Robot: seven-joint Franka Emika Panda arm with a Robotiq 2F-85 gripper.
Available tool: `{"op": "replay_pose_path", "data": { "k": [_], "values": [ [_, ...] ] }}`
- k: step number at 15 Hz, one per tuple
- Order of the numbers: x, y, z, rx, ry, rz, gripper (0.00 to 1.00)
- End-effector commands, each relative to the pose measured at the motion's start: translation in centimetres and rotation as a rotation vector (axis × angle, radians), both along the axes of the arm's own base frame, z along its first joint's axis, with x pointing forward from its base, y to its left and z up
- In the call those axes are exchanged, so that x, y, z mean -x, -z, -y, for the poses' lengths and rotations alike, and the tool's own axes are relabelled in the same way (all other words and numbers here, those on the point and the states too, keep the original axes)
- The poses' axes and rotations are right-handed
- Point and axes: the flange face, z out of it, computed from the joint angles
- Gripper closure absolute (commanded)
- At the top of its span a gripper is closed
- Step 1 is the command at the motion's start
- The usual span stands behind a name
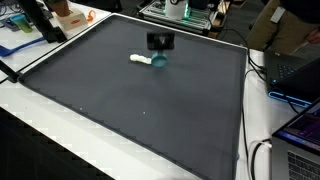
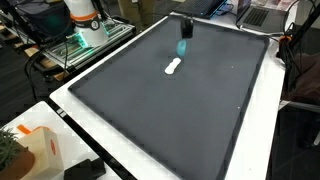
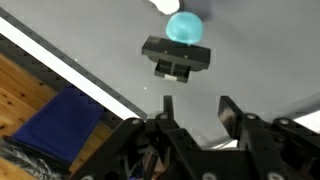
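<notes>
Black boxy block (image 3: 176, 58), one only, on dark grey mat (image 3: 250, 60) just ahead of two-fingered gripper (image 3: 195, 102), close to one mat edge with white table border (image 3: 60, 62) outside it, broad bare mat open on the other sides. Just beyond, one teal ball (image 3: 185, 27), then one white cylinder (image 1: 139, 58) beside it. Hangs above the mat looking down, fingers partly spread, pinching nothing.

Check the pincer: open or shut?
Open. In the wrist view the pincer has its jaws apart, with the mat showing between them and nothing held.
</notes>
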Motion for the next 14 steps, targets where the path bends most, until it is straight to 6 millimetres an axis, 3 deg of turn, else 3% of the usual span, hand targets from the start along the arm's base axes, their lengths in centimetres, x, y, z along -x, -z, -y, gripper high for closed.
{"op": "replay_pose_path", "data": {
  "k": [1,3,14],
  "values": [
    [0.38,-1.04,-0.55,-0.025,-0.016,0.018,0.48],
    [0.63,-1.86,-0.61,-0.057,-0.026,0.027,0.48],
    [0.45,-1.74,-0.05,-0.091,-0.024,0.012,0.48]
  ]
}}
